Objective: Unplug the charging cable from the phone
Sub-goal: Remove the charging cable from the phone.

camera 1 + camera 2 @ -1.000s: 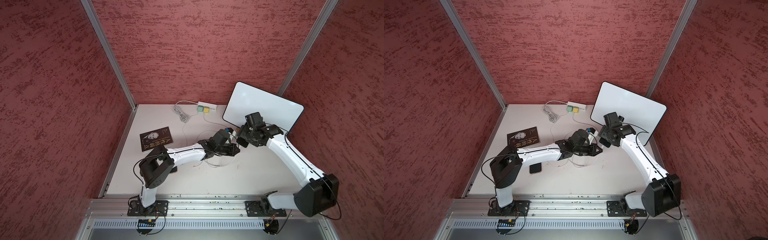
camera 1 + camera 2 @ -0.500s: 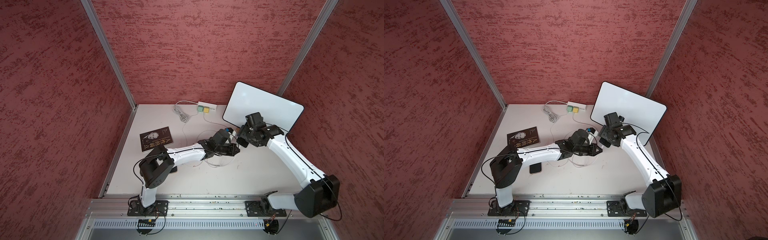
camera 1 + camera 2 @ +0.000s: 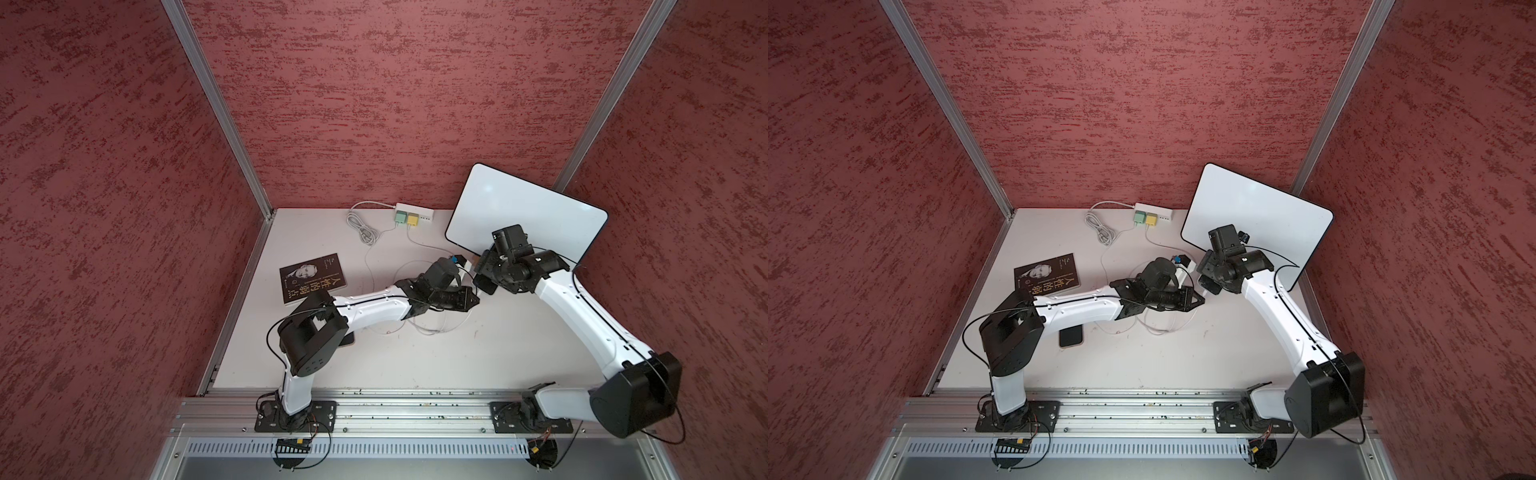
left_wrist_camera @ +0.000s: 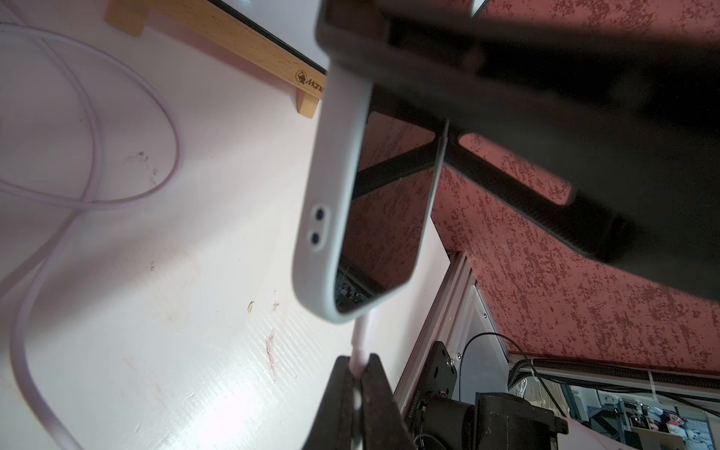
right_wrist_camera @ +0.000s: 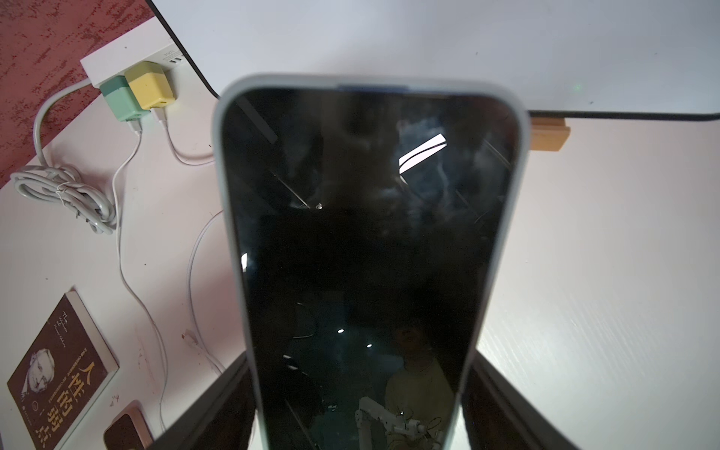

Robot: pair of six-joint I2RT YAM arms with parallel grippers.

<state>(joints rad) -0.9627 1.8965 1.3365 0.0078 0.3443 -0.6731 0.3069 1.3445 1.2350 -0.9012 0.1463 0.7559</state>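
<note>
The phone [image 5: 370, 253], black-screened in a pale grey case, is lifted off the table, and my right gripper [image 5: 360, 393] is shut across its width. In the left wrist view the phone [image 4: 331, 175] hangs with its lower end towards my left gripper [image 4: 357, 362]. That gripper is shut on the white charging cable [image 4: 360, 337] just below the phone's edge, and the plug still sits in the phone. In both top views the left gripper [image 3: 473, 297] [image 3: 1200, 300] meets the right gripper [image 3: 484, 284] at mid-table. Slack cable [image 3: 432, 330] loops on the table beneath them.
A white power strip [image 3: 415, 210] with green and yellow chargers lies at the back, beside a bundled grey cord [image 3: 361, 226]. A whiteboard [image 3: 528, 220] leans on a wooden stand [image 4: 233, 35] at the back right. A dark book [image 3: 311, 276] and a second phone [image 3: 1070, 336] lie at the left.
</note>
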